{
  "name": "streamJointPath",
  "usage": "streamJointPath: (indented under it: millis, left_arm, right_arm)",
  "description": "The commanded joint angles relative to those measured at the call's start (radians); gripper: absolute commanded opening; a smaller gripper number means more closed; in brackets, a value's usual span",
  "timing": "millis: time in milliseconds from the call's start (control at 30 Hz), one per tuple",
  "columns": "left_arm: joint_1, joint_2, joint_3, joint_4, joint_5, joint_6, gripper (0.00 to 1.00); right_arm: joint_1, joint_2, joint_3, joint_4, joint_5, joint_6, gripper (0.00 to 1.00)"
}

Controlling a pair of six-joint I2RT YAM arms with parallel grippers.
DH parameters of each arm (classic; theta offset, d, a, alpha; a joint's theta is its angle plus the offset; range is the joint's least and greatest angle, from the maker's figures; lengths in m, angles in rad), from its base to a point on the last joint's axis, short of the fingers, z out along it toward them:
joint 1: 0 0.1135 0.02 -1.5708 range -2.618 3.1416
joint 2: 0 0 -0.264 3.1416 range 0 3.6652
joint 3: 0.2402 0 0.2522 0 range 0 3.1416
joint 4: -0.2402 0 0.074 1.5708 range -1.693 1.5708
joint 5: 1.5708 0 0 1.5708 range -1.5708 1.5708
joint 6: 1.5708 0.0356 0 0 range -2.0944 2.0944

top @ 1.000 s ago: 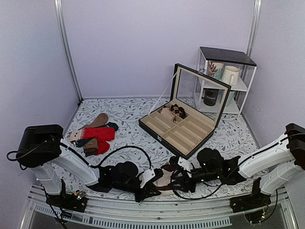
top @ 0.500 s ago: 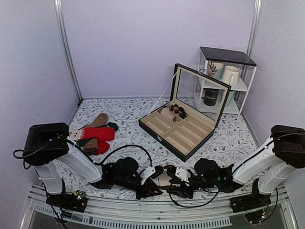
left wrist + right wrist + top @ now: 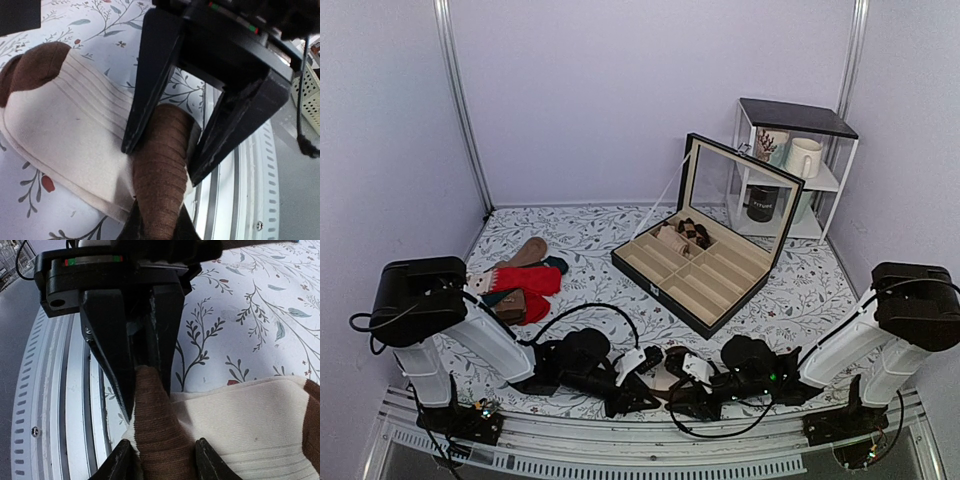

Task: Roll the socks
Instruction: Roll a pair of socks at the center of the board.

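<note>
Left fingers (image 3: 150,80) are clamped shut on the brown ribbed end of the socks (image 3: 65,120), which lie at the near edge of the desk (image 3: 590,235), and right fingers (image 3: 212,462) are closing on that same fold; soft, light, limp knit, probably best gripped at this bunched end

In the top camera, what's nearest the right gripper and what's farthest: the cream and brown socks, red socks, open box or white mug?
From the right gripper:
1. cream and brown socks, right at its fingertips, near edge.
2. open box, behind it, mid-table.
3. red socks, far over on the left.
4. white mug, on the back-right shelf.
</note>
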Motion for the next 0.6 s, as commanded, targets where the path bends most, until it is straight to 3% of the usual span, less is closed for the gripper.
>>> streamJointPath:
  millis: [0,67,167,233,400,567]
  left_arm:
    - [0.004,0.088,-0.047,-0.248,-0.019,-0.011,0.0]
    - [0.006,0.093,-0.048,-0.241,-0.018,-0.012,0.0]
    - [0.006,0.083,-0.054,-0.233,-0.032,-0.015,0.0]
    - [0.005,0.064,-0.063,-0.221,-0.06,-0.017,0.0]
    - [-0.002,-0.09,-0.112,-0.189,-0.198,0.013,0.25]
    - [-0.07,-0.319,-0.176,-0.107,-0.393,0.152,0.3]
  right_arm:
    - [0.017,0.061,0.018,-0.037,-0.026,0.051,0.42]
    - [0.022,0.065,0.018,-0.045,-0.027,0.058,0.38]
    - [0.023,0.058,0.017,-0.063,-0.029,0.07,0.19]
    - [0.023,0.051,0.016,-0.077,-0.03,0.081,0.13]
    - [0.017,0.06,0.001,-0.101,-0.065,0.147,0.11]
    - [-0.014,0.117,-0.038,-0.063,-0.151,0.262,0.11]
